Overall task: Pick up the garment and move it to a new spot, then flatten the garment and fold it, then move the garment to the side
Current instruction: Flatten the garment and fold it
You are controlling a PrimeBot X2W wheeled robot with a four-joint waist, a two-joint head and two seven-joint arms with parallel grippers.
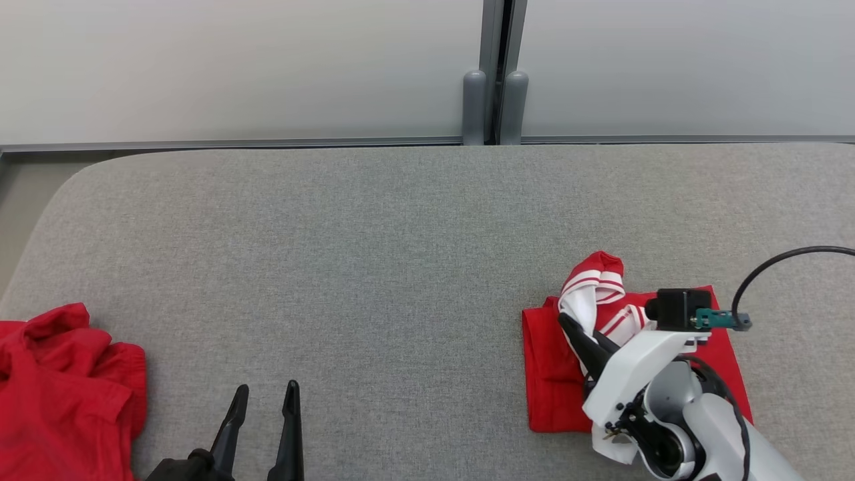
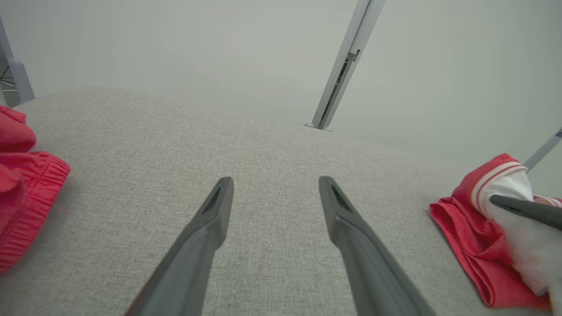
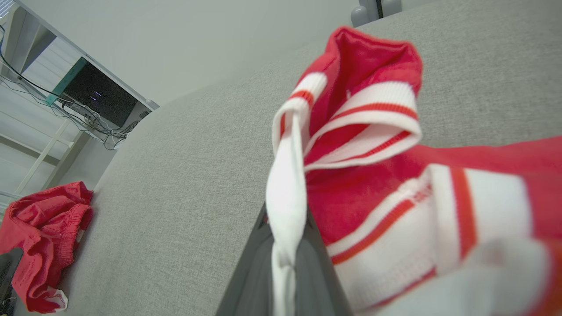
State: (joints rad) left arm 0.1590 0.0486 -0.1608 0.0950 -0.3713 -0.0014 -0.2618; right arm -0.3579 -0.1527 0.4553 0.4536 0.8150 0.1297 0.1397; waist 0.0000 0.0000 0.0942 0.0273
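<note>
A red garment with white, red-striped trim (image 1: 554,374) lies partly folded at the right of the grey cushioned surface (image 1: 401,267). My right gripper (image 1: 580,334) is shut on its white striped edge (image 3: 285,206), lifting that edge above the red body (image 3: 505,158). In the left wrist view the same garment (image 2: 474,232) sits at the far right with the right gripper's dark finger (image 2: 527,210) across it. My left gripper (image 1: 266,395) stands open near the front edge at the lower left, nothing between its fingers (image 2: 215,215).
A second, crumpled red garment (image 1: 60,394) lies at the surface's left front corner, also at the left of both wrist views (image 2: 22,193) (image 3: 44,237). A pale wall with a grey post (image 1: 494,73) rises behind. Shelving with cables (image 3: 66,101) stands beyond the left end.
</note>
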